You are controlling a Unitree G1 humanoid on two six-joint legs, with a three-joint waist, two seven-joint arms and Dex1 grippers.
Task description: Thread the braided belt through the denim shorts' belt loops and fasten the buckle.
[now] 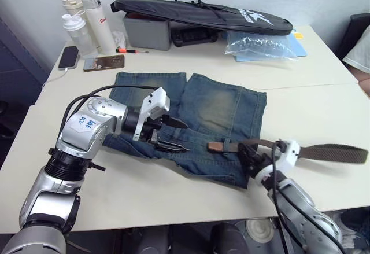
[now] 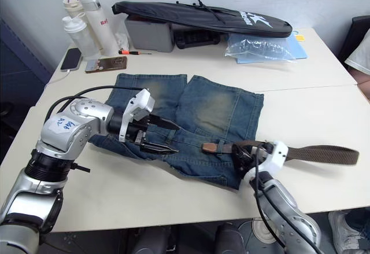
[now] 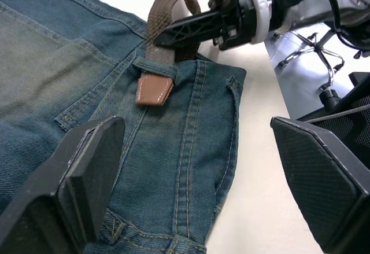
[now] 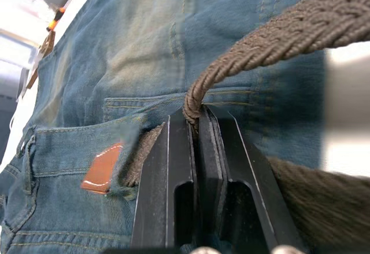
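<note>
The denim shorts (image 1: 219,109) lie flat on the white table, waistband toward me. The braided belt (image 1: 329,153) runs in from the right across the table. It passes through one belt loop (image 3: 155,67), and its reddish leather tip (image 1: 215,146) pokes out on the loop's left side. My right gripper (image 1: 251,155) is shut on the belt just right of that loop, at the shorts' right edge. My left gripper (image 1: 186,136) hovers open over the waistband, a little left of the tip, with nothing between its fingers. The buckle is out of view.
At the table's back stand bottles (image 1: 87,22), two phones (image 1: 104,63), a grey box (image 1: 147,31), a long black bag (image 1: 202,14) and a plastic bag (image 1: 257,44). The table's front edge (image 1: 173,216) runs just below the shorts.
</note>
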